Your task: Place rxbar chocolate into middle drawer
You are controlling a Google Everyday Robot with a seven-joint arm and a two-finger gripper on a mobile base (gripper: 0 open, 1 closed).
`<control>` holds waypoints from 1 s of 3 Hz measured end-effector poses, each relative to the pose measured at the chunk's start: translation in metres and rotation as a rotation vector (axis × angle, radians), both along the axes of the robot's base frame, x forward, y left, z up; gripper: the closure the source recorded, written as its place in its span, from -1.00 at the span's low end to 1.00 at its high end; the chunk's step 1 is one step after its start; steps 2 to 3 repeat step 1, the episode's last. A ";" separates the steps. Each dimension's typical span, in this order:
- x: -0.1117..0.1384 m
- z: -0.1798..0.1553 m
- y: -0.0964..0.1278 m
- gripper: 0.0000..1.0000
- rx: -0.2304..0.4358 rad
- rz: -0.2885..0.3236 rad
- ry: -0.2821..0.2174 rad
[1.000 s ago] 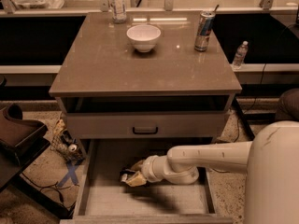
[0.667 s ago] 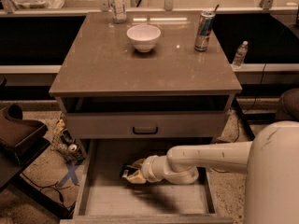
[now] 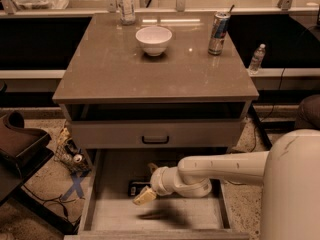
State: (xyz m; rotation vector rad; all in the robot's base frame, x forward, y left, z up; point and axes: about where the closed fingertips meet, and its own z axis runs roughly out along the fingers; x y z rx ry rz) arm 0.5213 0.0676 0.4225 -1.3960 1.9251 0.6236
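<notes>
The middle drawer point(image 3: 106, 219) is pulled out at the bottom of the cabinet, its pale floor showing. The rxbar chocolate point(image 3: 137, 188), a dark flat bar, lies on the drawer floor left of centre. My gripper point(image 3: 147, 183) reaches into the drawer from the right on a white arm point(image 3: 225, 166) and is right over the bar's right end. Its fingers look spread, with one pale fingertip point(image 3: 142, 197) in front of the bar and the other behind it. A shadow falls on the floor below the gripper.
A grey drawer front with a dark handle point(image 3: 155, 139) is just above the arm. On the cabinet top point(image 3: 110, 69) stand a white bowl point(image 3: 153, 39), a drink can point(image 3: 218, 32) and a bottle point(image 3: 125, 3). A dark chair point(image 3: 20, 144) and clutter are at the left.
The gripper's front fingertip has shifted slightly toward the drawer's front, and a shadow now shows under it. The dark bar stays on the drawer floor. The arm has barely moved.
</notes>
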 end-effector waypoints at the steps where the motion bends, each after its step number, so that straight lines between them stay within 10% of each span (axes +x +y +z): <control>1: 0.000 0.000 0.000 -1.00 0.000 0.000 0.000; 3: 0.000 0.000 0.000 -1.00 0.000 0.000 0.000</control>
